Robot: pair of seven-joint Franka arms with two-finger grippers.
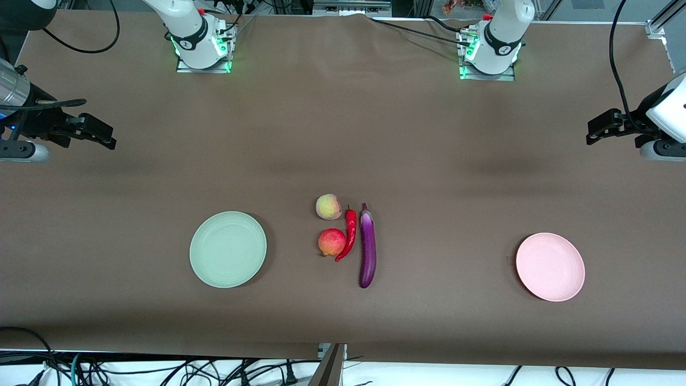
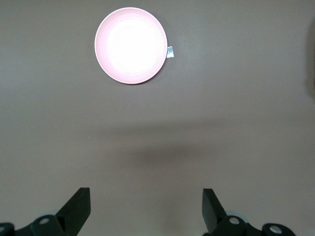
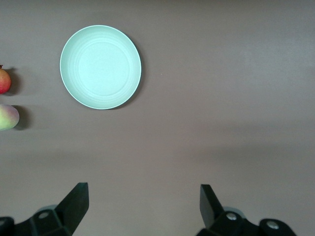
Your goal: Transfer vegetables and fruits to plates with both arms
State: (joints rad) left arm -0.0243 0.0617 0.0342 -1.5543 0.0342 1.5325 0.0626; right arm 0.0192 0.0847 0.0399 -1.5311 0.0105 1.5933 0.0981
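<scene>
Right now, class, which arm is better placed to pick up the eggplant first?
Left, probably. The eggplant lies on the pink plate's side of the pile, toward the left pincer, which hangs open; the right pincer would reach over the chili.

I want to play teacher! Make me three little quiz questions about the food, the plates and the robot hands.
1. True or false: the peach already sits on the mint green plate.
2. Which touches the pomegranate-like fruit? A) red chili pepper B) eggplant C) pink plate
3. Fill in: the left gripper and right gripper are both ____.

Key: 1 false. 2 A. 3 open, holding nothing, each waiting over bare table at its own end.
</scene>
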